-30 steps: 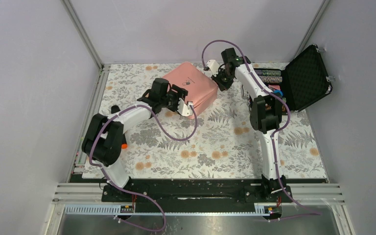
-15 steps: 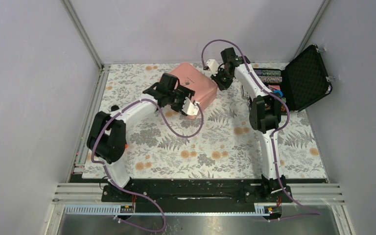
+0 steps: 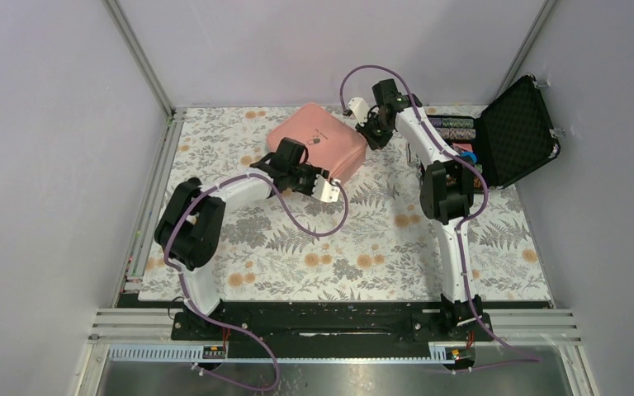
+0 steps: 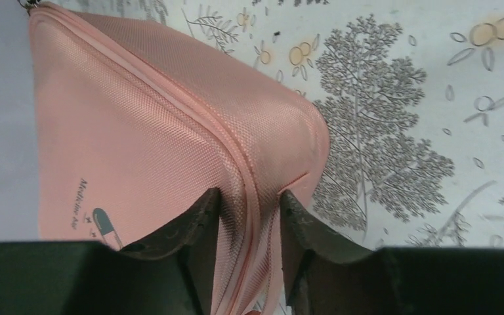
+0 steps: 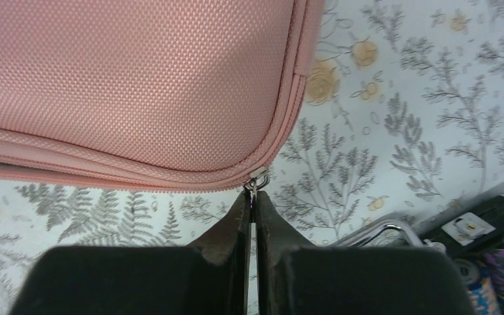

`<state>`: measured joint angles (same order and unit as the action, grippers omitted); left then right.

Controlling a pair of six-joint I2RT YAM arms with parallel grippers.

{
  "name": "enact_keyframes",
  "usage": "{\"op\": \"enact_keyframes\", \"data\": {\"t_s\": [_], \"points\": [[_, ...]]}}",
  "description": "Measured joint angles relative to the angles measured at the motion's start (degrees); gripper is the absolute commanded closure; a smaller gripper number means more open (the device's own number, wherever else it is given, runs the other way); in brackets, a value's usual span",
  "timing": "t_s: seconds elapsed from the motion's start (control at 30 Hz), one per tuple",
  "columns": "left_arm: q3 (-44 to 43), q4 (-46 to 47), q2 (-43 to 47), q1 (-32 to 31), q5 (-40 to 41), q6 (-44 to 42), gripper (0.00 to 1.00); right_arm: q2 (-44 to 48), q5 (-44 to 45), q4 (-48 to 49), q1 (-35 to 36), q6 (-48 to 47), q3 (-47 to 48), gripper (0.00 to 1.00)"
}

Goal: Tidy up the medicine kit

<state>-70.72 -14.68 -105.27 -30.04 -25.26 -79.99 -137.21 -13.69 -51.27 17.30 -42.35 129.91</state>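
Medicine kit (image 3: 318,144), zipped, lies on the worktop (image 3: 363,247) left of the black case (image 3: 516,132). Right tool (image 5: 252,197) grips its zipper pull (image 5: 257,178) at the corner nearest that case, likely to unzip; left tool (image 4: 248,197) pinches the near-side corner's seam to brace it.

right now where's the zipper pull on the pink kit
In the right wrist view, the zipper pull sits at the medicine kit's rounded corner, pinched between the right gripper's fingertips, toward the black case.

The pink fabric medicine kit (image 3: 324,130) lies closed, logo up, mid-far on the floral table cover (image 3: 363,243).
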Motion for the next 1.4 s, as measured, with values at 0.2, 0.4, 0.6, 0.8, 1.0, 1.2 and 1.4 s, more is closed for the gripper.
{"op": "enact_keyframes", "data": {"t_s": [0.2, 0.4, 0.6, 0.8, 1.0, 1.2, 1.4], "points": [[5.84, 14.75, 0.15, -0.35, 1.27, 8.17, 1.00, 0.07, 0.66, 4.26, -0.28, 1.33, -1.05, 1.00], [9.73, 22.62, 1.29, -0.63, 2.58, 18.80, 1.00, 3.32, -0.63, 9.03, -0.37, 6.97, -7.45, 1.00], [12.72, 28.76, 2.47, -0.74, 3.63, 30.34, 1.00, 4.52, -0.83, 9.97, -0.44, 10.80, -9.49, 1.00], [15.87, 32.87, 4.44, -1.03, 4.15, 39.78, 1.00, 4.72, -1.25, 8.02, -0.35, 16.57, -11.26, 1.00], [15.87, 33.86, 4.44, -2.03, 4.72, 46.12, 1.00, 4.85, -5.81, 6.97, -0.35, 25.86, -11.52, 1.00], [15.87, 35.12, 4.28, -5.35, 7.61, 50.36, 1.00, 5.51, -12.59, 4.26, 1.81, 31.28, -13.81, 1.00], [15.87, 35.52, 4.28, -6.86, 10.14, 52.37, 0.78, 7.48, -15.13, 4.94, 2.29, 32.52, -17.62, 1.00]]}}
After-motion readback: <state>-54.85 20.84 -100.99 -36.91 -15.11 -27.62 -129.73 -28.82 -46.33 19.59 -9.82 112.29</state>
